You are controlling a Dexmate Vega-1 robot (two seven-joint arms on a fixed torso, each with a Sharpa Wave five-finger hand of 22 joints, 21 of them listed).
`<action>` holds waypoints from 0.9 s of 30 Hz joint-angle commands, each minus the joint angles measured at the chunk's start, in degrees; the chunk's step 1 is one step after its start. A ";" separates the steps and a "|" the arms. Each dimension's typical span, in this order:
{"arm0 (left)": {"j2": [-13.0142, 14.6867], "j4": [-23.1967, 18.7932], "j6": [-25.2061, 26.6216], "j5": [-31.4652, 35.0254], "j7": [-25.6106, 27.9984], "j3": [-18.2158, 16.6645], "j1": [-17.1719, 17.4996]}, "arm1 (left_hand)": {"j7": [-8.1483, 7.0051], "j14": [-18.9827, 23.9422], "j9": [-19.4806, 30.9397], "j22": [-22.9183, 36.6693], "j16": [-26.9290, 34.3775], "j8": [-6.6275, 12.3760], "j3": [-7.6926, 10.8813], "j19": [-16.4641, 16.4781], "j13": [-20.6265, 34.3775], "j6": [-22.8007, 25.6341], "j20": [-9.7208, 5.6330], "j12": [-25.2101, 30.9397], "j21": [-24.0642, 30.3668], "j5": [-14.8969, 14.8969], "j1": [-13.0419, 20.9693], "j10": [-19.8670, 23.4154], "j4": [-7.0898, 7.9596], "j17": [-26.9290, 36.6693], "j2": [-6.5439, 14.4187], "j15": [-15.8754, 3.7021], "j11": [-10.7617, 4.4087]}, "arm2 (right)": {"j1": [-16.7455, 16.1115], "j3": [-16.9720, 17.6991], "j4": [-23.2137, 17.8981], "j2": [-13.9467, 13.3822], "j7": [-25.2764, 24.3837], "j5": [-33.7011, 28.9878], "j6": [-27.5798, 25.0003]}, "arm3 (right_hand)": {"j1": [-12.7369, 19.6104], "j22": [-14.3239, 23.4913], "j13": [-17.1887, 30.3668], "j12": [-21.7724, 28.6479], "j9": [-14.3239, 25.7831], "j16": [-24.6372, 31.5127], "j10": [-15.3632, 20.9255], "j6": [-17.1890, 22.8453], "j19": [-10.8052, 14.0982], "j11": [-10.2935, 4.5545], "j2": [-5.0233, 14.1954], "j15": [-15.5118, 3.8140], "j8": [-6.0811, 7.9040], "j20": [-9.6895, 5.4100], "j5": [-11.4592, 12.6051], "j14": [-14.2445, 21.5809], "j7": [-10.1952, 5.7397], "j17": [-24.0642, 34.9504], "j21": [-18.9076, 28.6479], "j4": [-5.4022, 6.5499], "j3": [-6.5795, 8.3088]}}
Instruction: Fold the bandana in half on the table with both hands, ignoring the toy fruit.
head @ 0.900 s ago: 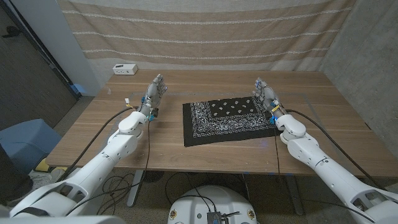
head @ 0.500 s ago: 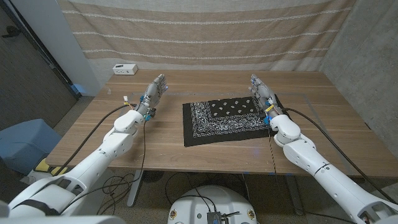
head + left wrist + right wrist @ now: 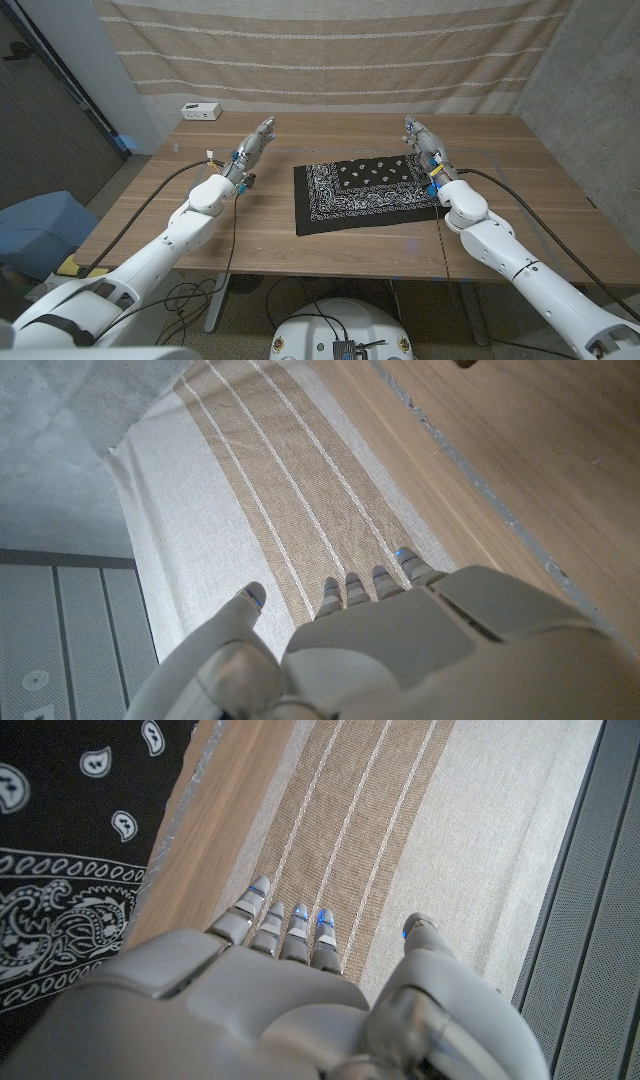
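Bandana (image 3: 367, 190) lies on the table (image 3: 150, 215), black with white paisley print, spread as a wide rectangle near the middle — already looks doubled over, though I can't tell the layers apart from the head view.

My left hand (image 3: 252, 148) is well apart from the cloth, out to its left, fingers stretched and pointing toward the far edge of the table; it holds nothing. In the left wrist view the fingertips (image 3: 345, 588) sit side by side with the thumb off to one side, striped curtain (image 3: 250, 480) beyond them.

My right hand (image 3: 424, 143) is just beside the bandana's far right corner, fingers extended, nothing in it — can't tell if it touches the cloth. Right wrist view shows the paisley edge (image 3: 60, 860) next to the hand.

A small white box (image 3: 201, 111) sits at the table's far left corner.
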 commanded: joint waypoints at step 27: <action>9.06 -16.80 0.60 28.24 16.34 2.24 6.04 | -0.14 5.58 0.24 0.51 0.53 0.13 1.17 3.38 0.43 7.21 5.58 0.71 -0.04 -2.07 2.70 6.73 -2.08 0.31 1.20 3.18 1.09 | 6.46 -2.60 -1.22 -5.42 -4.31 -8.00 -15.70 | 4.44 0.33 0.14 0.60 0.31 0.13 2.58 1.77 -0.14 -0.03 0.86 -0.04 0.20 2.75 -0.37 1.78 -1.14 0.13 0.16 -3.53 2.52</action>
